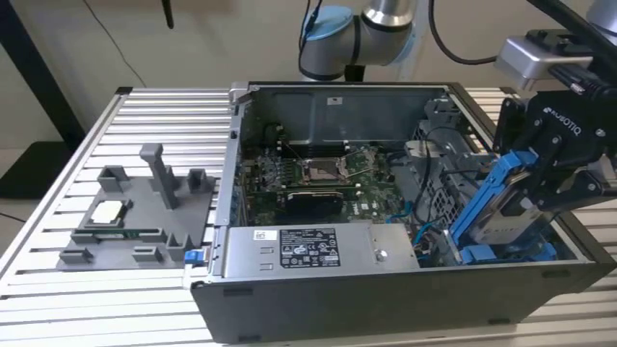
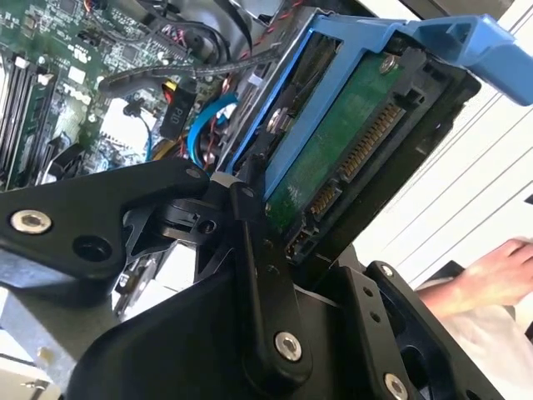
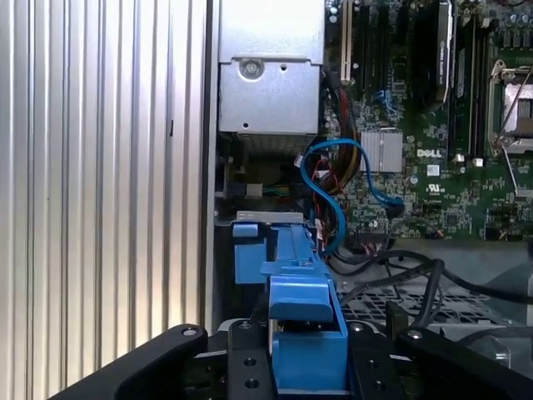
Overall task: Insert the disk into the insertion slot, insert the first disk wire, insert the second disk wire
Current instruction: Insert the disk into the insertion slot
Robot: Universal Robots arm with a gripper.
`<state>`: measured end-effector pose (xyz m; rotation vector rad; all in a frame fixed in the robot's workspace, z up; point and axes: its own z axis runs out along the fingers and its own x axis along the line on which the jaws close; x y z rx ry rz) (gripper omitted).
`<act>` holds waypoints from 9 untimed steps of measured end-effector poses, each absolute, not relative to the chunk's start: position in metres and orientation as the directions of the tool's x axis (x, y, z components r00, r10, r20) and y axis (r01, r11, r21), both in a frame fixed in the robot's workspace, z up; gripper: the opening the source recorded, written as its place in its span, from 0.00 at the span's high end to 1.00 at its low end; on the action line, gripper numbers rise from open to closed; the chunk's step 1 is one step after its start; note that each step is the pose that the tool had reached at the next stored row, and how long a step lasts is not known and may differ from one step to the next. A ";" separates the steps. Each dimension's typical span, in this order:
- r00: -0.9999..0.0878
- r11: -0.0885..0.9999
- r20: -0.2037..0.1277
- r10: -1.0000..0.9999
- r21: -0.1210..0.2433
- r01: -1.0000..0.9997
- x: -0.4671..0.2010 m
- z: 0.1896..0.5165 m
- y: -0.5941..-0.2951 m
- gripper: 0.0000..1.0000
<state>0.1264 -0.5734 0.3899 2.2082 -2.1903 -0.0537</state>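
Blue cables (image 2: 196, 132) and power-supply box (image 1: 318, 249) crowd the insertion slot (image 1: 506, 253); case wall (image 1: 386, 303) bounds it. Counter (image 1: 164, 116) outside lies open.

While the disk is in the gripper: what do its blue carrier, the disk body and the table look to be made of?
Carrier: bright blue, slightly glossy, with a moulded look, so likely plastic. Disk: the silvery side suggests metal; in the second wrist view its underside is a green circuit board. Table: matte silver ribbed slats, probably aluminium.
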 end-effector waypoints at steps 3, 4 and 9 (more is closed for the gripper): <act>0.008 -0.008 -0.004 -1.000 0.046 -0.999 0.126 0.390 -0.573 0.67; 0.008 -0.008 -0.004 -1.000 0.046 -0.999 0.126 0.390 -0.573 0.66; 0.007 -0.007 -0.005 -1.000 0.046 -0.999 0.126 0.391 -0.574 0.59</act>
